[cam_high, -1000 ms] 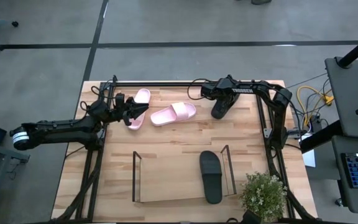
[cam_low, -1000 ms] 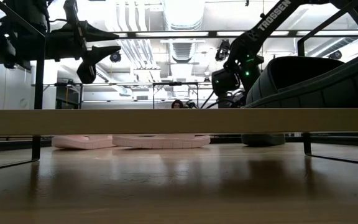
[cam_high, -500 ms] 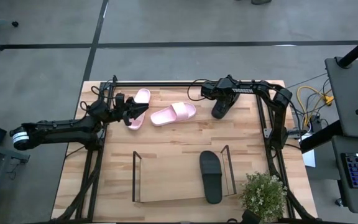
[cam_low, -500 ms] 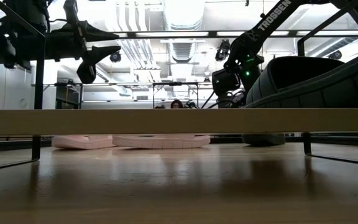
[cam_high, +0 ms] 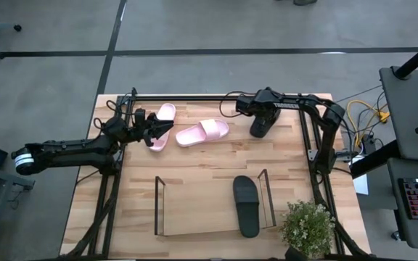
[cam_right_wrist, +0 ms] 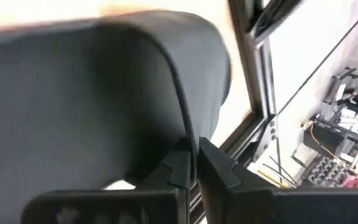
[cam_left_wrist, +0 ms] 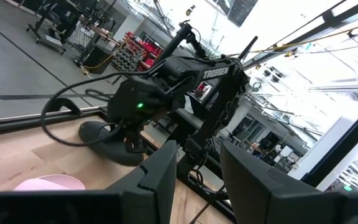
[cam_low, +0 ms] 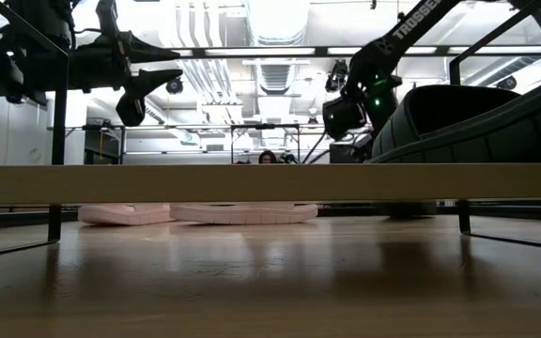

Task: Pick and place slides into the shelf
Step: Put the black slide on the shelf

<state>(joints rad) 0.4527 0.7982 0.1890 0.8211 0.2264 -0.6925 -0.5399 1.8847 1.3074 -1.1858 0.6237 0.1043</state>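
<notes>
My right gripper (cam_high: 260, 116) is shut on a black slide (cam_high: 258, 127) near the table's far right; that slide fills the right wrist view (cam_right_wrist: 98, 87). My left gripper (cam_high: 167, 129) hangs open well above a pink slide (cam_high: 160, 125) at far left, as the low view shows (cam_low: 158, 84). A second pink slide (cam_high: 203, 132) lies sole-down beside it. Another black slide (cam_high: 246, 205) lies in the right end of the shelf (cam_high: 167, 210), with its heel sticking out over the shelf's near edge. My right gripper pinches the black slide's strap at its edge (cam_right_wrist: 185, 134) between the two fingers, which come from above. The slide hangs tilted below the gripper. Whether its lower end still rests on the table, I cannot tell.
A potted plant (cam_high: 308, 228) stands at the near right corner beside the shelf. The black metal frame (cam_high: 307, 138) runs along the table's sides and far edge. Bare wood (cam_high: 194, 163) lies between the pink slides and the shelf.
My right gripper has risen a little and drawn the black slide up with it. The slide has tipped and looks shorter from above than a second ago.
</notes>
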